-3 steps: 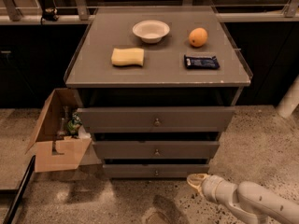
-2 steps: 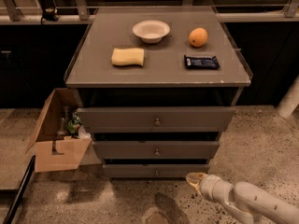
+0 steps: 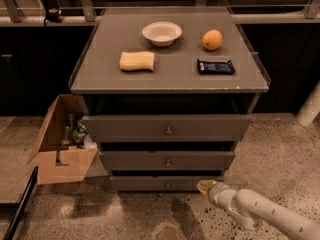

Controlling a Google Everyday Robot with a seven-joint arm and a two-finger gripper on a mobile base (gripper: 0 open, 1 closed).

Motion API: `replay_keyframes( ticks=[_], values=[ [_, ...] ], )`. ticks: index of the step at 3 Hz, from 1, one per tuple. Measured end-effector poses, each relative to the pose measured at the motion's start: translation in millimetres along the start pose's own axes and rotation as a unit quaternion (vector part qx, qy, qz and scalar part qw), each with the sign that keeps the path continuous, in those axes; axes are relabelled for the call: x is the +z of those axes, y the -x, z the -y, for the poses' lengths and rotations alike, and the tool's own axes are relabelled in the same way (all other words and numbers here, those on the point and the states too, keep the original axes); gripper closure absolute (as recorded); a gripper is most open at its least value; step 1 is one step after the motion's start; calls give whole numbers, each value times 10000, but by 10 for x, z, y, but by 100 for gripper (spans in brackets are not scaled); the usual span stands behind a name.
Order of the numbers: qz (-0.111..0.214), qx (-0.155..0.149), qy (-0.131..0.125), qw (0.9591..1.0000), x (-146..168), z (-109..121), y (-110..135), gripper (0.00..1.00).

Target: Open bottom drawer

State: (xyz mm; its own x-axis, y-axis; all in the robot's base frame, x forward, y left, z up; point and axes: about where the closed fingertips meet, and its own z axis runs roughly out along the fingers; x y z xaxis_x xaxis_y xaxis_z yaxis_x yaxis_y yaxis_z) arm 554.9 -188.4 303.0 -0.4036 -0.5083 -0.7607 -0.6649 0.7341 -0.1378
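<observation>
- The bottom drawer (image 3: 150,183), the slimmest of the three grey fronts, sits lowest in the cabinet, just above the floor. It looks shut, with its small knob (image 3: 167,185) at centre.
- The hand (image 3: 205,186) hangs low beside the right end of that front, off to the right of the knob. It is clenched, and it grasps nothing.
- To my eye, the knob is the trouble: it is small and round, so a hand arriving from the side could slide off it or close beside it.
- The middle drawer (image 3: 200,160) sits close above, so rising too high could mean pulling the wrong front.
- The arm (image 3: 270,214) runs near the floor, and dipping during the pull might scrape it.
- Compared with a second ago, the hand has moved down and left, towards the drawer.
- The drawers, the cardboard box (image 3: 62,159) and the things on the tabletop (image 3: 175,76) have not shifted.
</observation>
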Motion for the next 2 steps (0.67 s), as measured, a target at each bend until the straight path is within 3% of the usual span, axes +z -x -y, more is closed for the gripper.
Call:
replay_keyframes(
  ticks=[2],
  values=[
    [5,26,-172,9998,35,16,-18,100]
  ],
)
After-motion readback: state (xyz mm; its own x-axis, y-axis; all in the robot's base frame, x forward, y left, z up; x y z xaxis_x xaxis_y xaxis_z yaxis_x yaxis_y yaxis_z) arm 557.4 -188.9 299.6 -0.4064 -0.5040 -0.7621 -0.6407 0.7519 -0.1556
